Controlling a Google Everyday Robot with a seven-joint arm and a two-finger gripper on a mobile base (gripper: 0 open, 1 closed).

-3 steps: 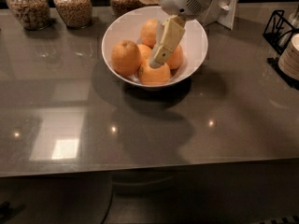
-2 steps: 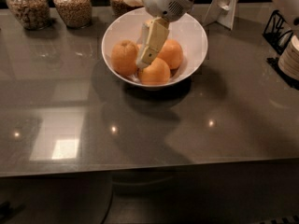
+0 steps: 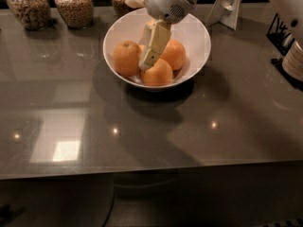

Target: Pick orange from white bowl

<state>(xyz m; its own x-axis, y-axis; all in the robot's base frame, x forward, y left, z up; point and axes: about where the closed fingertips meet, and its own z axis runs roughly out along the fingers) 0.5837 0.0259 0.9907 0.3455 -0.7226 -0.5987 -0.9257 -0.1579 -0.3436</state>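
Note:
The white bowl (image 3: 196, 30) stands on the dark grey counter, back centre. It holds several oranges: one at the left (image 3: 126, 56), one at the front (image 3: 158, 74) and one at the right (image 3: 174, 54). My gripper (image 3: 147, 60) reaches down towards the bowl from the white arm above. Its tip is above the gap between the left orange and the front orange. A further orange behind it is mostly hidden by the gripper.
Three glass jars of grains (image 3: 73, 4) stand along the back left. A white stand (image 3: 230, 6) is at the back right. A black wire rack (image 3: 284, 34) and a stack of white dishes (image 3: 294, 60) are at the right edge. The counter's front edge (image 3: 142, 171) runs across the lower part of the view.
My gripper has moved left across the bowl, from over the right and front oranges to above the gap beside the left orange. The oranges have not shifted.

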